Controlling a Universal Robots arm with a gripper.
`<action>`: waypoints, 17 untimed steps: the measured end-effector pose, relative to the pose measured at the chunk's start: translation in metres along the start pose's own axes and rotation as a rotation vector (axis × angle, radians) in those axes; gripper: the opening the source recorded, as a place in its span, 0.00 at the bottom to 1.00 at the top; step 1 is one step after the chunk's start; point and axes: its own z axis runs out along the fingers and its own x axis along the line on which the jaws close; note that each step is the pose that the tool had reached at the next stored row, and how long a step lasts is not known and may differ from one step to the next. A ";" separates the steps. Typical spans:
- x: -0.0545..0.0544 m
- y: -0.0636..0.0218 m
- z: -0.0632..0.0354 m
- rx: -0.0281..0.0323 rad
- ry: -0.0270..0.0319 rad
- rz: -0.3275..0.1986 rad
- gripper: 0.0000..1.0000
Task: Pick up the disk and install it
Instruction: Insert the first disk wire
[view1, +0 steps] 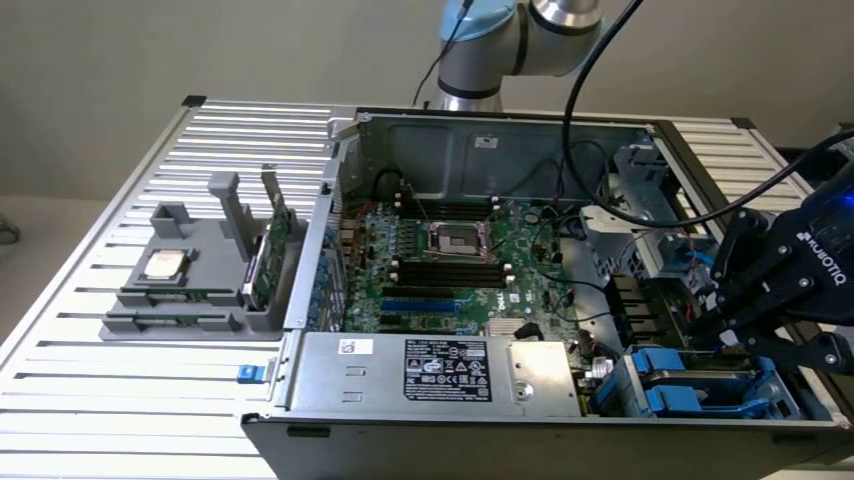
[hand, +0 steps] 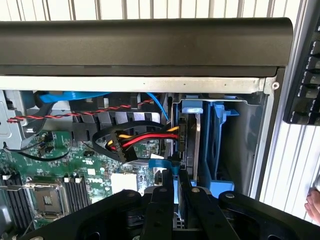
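Wrist view: hand (hand: 177, 182) pinching disk (hand: 189, 145) edge.

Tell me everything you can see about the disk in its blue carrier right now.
The disk stands on edge in the drive bay at the case's front corner, on the exterior view's right. From the wrist view its thin grey metal edge shows, framed by the blue plastic carrier, with red, yellow and black cables plugged in beside it. The gripper sits right at its near edge, fingers nearly shut around it. Its label is hidden.
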 end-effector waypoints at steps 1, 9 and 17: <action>0.000 0.0000 0.0001 0.0000 0.0002 0.000 0.16; -0.002 0.0003 0.0002 0.0000 0.0004 0.000 0.16; -0.005 0.0021 0.0024 0.0002 0.0094 -0.002 0.16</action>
